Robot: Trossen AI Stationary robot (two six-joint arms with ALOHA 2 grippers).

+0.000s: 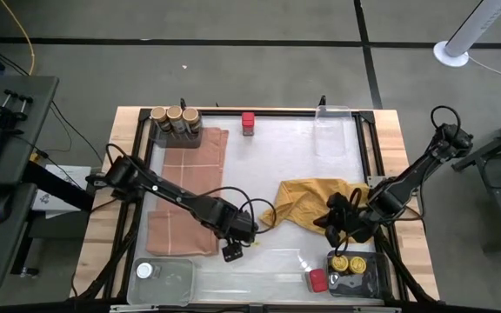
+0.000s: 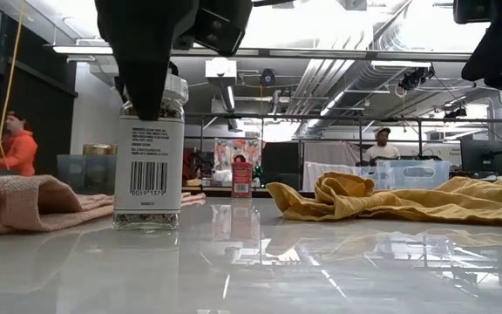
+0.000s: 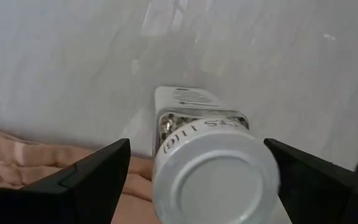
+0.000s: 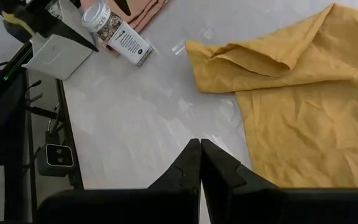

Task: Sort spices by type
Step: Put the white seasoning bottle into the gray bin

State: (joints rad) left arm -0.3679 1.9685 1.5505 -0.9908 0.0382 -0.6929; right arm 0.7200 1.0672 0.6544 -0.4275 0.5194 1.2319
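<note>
Beside the pink cloth (image 1: 185, 204) | left gripper (image 1: 233, 252) straddling upright white-lidded jar (image 3: 213, 165), fingers spread, not touching | right gripper (image 4: 200, 163) hovering by the yellow cloth (image 4: 303, 99), fingers pressed together.

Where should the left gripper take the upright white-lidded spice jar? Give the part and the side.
Grip the white-lidded spice jar by its lid, coming straight down from above. It stands upright on the table, so the round top is free, while the pink cloth lies close beside its base. The left gripper hangs over it, fingers open either side of the lid.
</note>
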